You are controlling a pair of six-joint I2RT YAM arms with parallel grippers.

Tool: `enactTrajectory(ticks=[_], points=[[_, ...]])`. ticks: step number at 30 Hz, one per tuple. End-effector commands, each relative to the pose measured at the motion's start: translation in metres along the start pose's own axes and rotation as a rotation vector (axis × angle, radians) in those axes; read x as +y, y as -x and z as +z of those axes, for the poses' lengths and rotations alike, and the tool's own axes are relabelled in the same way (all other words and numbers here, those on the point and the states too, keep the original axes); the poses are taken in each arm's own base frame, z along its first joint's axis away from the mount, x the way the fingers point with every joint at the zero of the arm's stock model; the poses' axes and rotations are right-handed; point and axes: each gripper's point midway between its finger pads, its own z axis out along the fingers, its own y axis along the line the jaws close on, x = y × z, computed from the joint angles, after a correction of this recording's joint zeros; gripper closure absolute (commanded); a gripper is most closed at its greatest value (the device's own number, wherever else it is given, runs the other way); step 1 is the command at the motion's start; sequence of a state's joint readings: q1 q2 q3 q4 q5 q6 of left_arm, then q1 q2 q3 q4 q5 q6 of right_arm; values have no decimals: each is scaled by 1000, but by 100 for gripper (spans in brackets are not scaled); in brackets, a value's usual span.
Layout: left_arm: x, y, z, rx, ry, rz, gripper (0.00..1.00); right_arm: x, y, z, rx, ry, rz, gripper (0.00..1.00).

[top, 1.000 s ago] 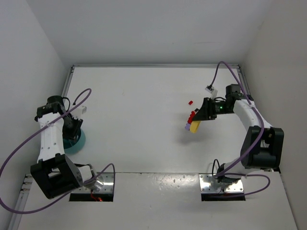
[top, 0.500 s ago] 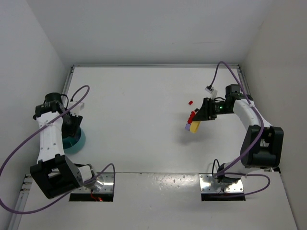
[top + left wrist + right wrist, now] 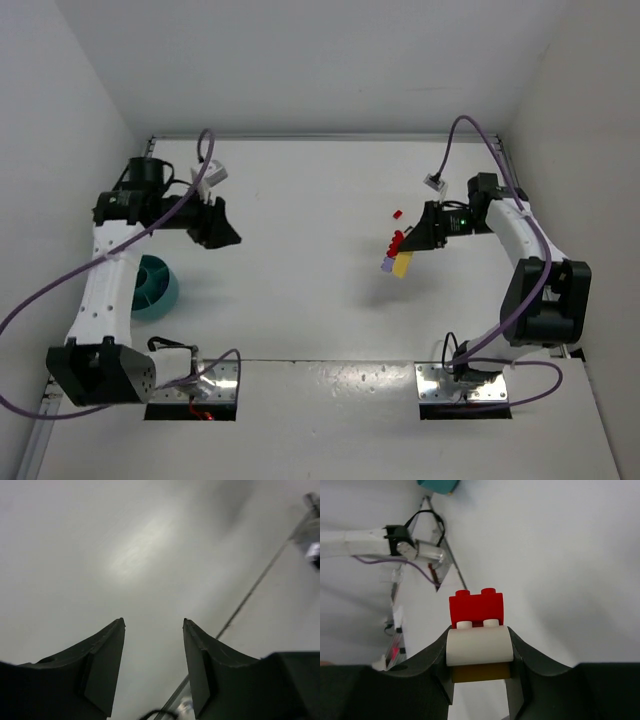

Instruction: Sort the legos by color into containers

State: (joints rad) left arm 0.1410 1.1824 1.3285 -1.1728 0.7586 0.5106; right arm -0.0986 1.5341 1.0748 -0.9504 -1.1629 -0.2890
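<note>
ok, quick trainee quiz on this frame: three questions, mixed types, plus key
1. True or false: the left gripper holds a brick.
2. The right gripper is shut on a brick stack. In the right wrist view, which colour sticks out furthest? A red, B green, C black.
3. Fill in: the teal bowl lies nearer the ___ gripper.
Key: 1 false, it is open and empty; 2 A, the red brick; 3 left.
</note>
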Motion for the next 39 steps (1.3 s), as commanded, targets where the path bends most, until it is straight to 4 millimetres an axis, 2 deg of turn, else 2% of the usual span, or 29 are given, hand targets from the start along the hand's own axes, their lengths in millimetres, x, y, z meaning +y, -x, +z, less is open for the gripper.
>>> enactTrajectory(ticks=[1, 3, 4, 6, 7, 9, 10, 12, 13, 14, 17, 21, 24, 26, 33, 39], points=[[-61, 51, 41, -186, -425, -80, 44, 36, 9, -2, -30, 159, -84, 99], [-71, 59, 57, -189, -485, -107, 44, 45, 12, -2, -41, 195, -88, 99], [-84, 75, 64, -219, -531, -106, 44, 47, 13, -2, -49, 206, -87, 99], [-93, 75, 83, -213, -556, -147, 44, 58, 19, -4, -82, 247, -97, 99], [-108, 82, 91, -234, -592, -140, 44, 62, 22, -5, -100, 262, -118, 99], [-121, 90, 104, -239, -625, -138, 44, 70, 23, -5, -133, 311, -107, 99], [-141, 90, 109, -212, -677, -154, 44, 72, 25, -6, -143, 326, -104, 99], [-157, 100, 118, -212, -726, -133, 43, 76, 23, -8, -169, 354, -83, 99], [-161, 99, 130, -186, -737, -152, 43, 76, 23, -8, -169, 354, -83, 99], [-177, 101, 133, -172, -776, -145, 43, 78, 22, -8, -174, 367, -64, 99], [-200, 105, 144, -138, -834, -154, 43, 81, 24, -9, -187, 386, -63, 99], [-220, 96, 161, -77, -883, -179, 40, 85, 24, -11, -197, 412, -48, 99], [-233, 95, 165, -64, -910, -166, 40, 85, 21, -10, -191, 415, -26, 99], [-236, 91, 173, -43, -917, -172, 40, 85, 22, -10, -190, 416, -23, 100], [-252, 98, 178, -31, -948, -152, 39, 85, 20, -8, -180, 422, -18, 100], [-269, 90, 182, 0, -987, -134, 37, 83, 21, -8, -179, 422, -25, 100]])
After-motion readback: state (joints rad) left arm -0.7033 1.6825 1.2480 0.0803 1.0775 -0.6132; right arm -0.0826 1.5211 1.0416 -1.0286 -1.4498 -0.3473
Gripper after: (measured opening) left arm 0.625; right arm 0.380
